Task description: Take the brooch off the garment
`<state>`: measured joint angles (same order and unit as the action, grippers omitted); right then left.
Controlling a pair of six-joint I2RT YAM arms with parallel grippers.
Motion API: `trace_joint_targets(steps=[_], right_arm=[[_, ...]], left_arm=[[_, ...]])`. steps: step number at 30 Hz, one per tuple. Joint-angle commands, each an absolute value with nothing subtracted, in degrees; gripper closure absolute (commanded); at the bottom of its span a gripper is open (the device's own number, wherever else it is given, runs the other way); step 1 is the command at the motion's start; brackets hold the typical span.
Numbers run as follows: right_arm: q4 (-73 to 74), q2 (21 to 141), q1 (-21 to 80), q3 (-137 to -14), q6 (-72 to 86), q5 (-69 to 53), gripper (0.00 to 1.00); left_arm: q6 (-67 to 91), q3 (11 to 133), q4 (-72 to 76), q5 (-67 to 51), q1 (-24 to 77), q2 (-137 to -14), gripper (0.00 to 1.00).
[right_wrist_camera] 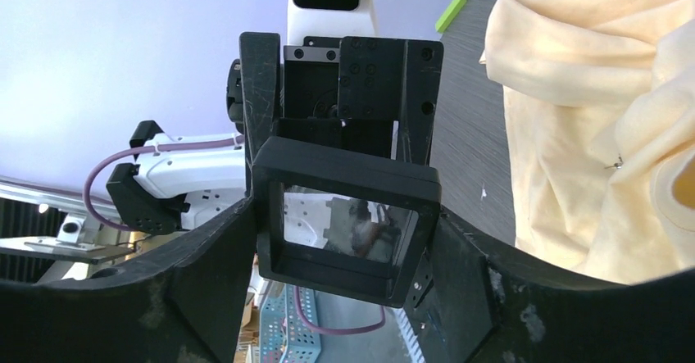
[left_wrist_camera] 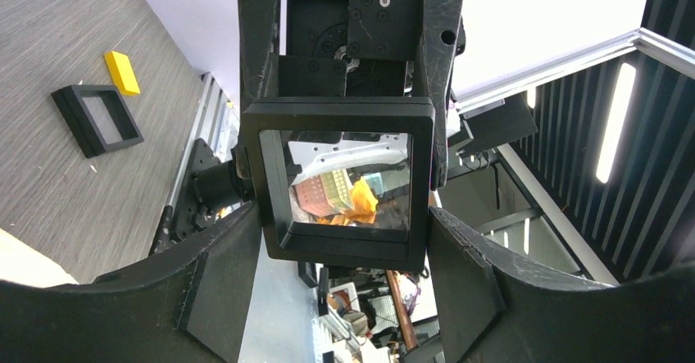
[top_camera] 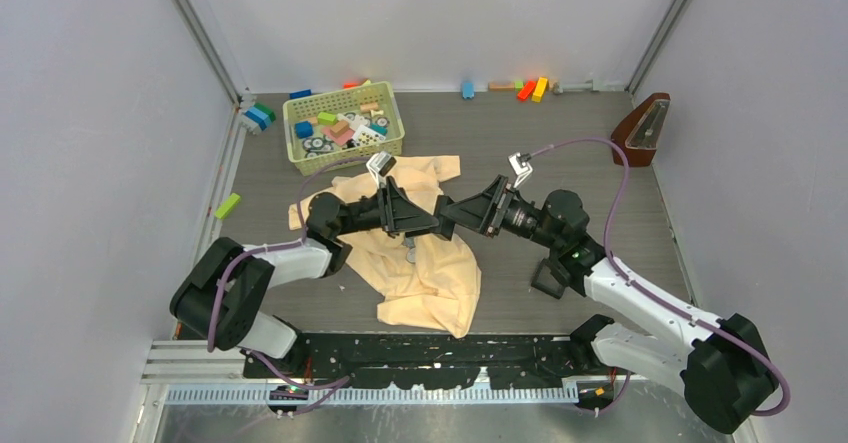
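Above the crumpled pale-yellow cloth garment (top_camera: 430,283), overhead, my left gripper (top_camera: 432,225) and right gripper (top_camera: 447,215) meet tip to tip.

Left wrist: the left jaws clamp a black square tray (left_wrist_camera: 344,111).

Right wrist: the right jaws clamp the same tray. What I take for the tiny silvery brooch (right_wrist_camera: 613,164) sits on the garment's folds. It looks light, hard and slippery, so I'd pinch its edges and expect the cloth to lift.

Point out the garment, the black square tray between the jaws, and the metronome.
garment (top_camera: 430,283): top view, lower folds of the cream cloth.
black square tray (left_wrist_camera: 344,115): left wrist view, top edge of its frame.
metronome (top_camera: 640,133): top view, brown wooden body.
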<state>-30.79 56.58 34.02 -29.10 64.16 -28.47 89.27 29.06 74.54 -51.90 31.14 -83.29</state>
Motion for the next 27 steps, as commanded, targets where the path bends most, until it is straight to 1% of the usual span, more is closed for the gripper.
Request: trace_joint_targets(steps=[1,4,5,6,7,9,12,13,17,24,27], right_arm=[[-23.67,56.05,34.09,-33.75,59.21,-28.59,0.33],[-18.07,56.11,34.10,-35.30,56.76,-27.94,0.41],[-15.72,56.05,34.10,-35.58,56.28,-27.59,0.48],[-14.81,55.96,34.15,-35.92,55.58,-26.98,0.51],[-13.87,55.88,34.17,-35.98,55.39,-26.81,0.56],[-13.48,55.63,34.11,-35.56,55.23,-26.19,0.61],[-15.39,55.11,34.06,-34.19,56.92,-25.81,0.62],[-18.20,55.02,34.04,-33.00,58.51,-25.87,0.62],[-26.79,55.01,33.95,-30.26,62.60,-27.04,0.62],[-25.24,52.19,33.16,-29.81,63.13,-25.53,0.67],[-24.97,50.86,32.46,-29.04,63.50,-24.94,0.68]], left_arm=[[85.95,31.77,72.44,-53.58,31.33,-82.58,0.84],[81.61,32.06,66.36,-53.08,31.30,-80.68,0.85],[80.33,32.12,64.17,-52.68,31.29,-79.79,0.86],[79.06,32.16,61.62,-52.29,31.33,-78.89,0.87],[77.96,32.29,59.95,-51.89,31.31,-78.05,0.88],[76.10,32.43,57.09,-51.11,31.29,-76.40,0.91],[75.69,32.12,56.76,-50.00,31.08,-74.73,0.96],[75.92,32.02,57.18,-49.74,31.07,-74.44,0.97],[76.38,31.87,57.57,-49.92,30.87,-73.95,0.97],[77.17,30.36,57.57,-50.22,29.27,-71.19,0.96],[78.09,30.32,57.69,-50.48,28.67,-70.25,0.98]])
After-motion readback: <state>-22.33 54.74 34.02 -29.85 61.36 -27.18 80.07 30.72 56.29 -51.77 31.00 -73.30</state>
